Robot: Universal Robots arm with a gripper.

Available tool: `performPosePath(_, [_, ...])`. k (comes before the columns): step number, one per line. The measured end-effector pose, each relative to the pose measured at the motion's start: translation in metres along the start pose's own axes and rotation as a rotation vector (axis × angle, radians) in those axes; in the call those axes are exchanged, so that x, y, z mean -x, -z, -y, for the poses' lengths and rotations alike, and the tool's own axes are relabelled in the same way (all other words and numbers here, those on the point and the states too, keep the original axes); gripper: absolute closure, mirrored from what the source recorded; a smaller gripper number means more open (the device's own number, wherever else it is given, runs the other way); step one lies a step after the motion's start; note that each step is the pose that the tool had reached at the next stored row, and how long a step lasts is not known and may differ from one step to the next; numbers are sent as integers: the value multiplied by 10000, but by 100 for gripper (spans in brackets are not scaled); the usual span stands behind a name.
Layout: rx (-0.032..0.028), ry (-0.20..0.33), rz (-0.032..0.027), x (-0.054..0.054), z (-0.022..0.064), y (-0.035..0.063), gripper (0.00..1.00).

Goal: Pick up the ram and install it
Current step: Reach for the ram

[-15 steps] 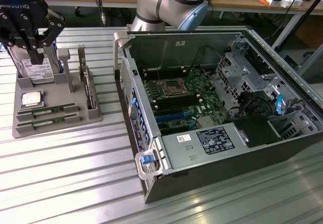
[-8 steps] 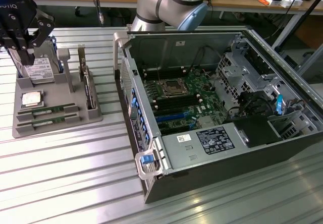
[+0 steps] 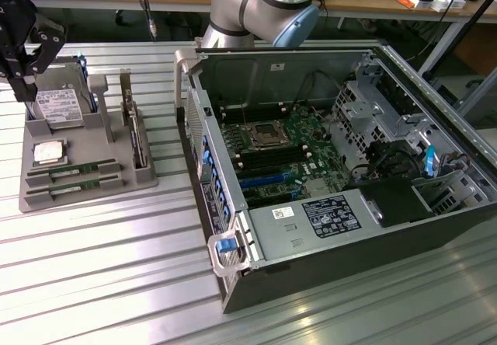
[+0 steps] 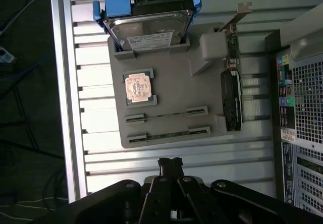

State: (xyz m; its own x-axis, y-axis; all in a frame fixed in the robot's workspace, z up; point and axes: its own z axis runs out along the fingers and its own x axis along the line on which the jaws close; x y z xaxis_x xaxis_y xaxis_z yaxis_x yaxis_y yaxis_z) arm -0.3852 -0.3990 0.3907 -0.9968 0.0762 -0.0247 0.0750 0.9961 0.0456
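Close beneath the gripper (image 3: pixel 22 88) you have a grey holder (image 3: pixel 78 197) resting on the ribbed metal tabletop (image 3: pixel 101 283). Of its parts, the ram sticks are nearest the gripper. The square processor (image 3: pixel 48 152) lies flat a little farther off, and the upright expansion card (image 3: pixel 136 131) is farther still. Well apart from the gripper sits the open computer case (image 3: pixel 311 271), with its motherboard (image 3: pixel 272 158) exposed.

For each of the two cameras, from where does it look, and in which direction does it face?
Exterior view: off the arm, high over the table, looking obliquely down at the grey tray and open computer case; the arm and gripper show.
Wrist view: on the wrist, looking straight down onto the tray; the gripper shows.
Shared: the tray, its ram sticks, the hard drive, and the case.
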Motion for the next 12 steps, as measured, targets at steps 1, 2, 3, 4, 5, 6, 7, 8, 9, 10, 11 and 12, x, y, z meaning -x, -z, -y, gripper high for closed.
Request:
performPosePath(1, [0, 1, 0, 0, 0, 0, 90])
performPosePath(2, [1, -1, 0, 10, -1, -4, 90])
performPosePath(3, [0, 0, 0, 47, -4, -10, 90])
performPosePath(4, [0, 0, 0, 80, -6, -16, 90])
performPosePath(5, [0, 0, 0, 113, -8, -19, 90])
performPosePath(6, [1, 0, 1, 143, -10, -22, 90])
performPosePath(7, [1, 0, 1, 167, -12, -23, 90])
performPosePath(8, [1, 0, 0, 204, -15, -25, 90])
performPosePath(9, [1, -1, 0, 241, -18, -26, 90])
performPosePath(10, [0, 0, -1, 255, -19, -26, 90])
performPosePath(11, [0, 0, 0, 278, -20, -27, 90])
performPosePath(12, [1, -1, 0, 289, -21, -28, 90])
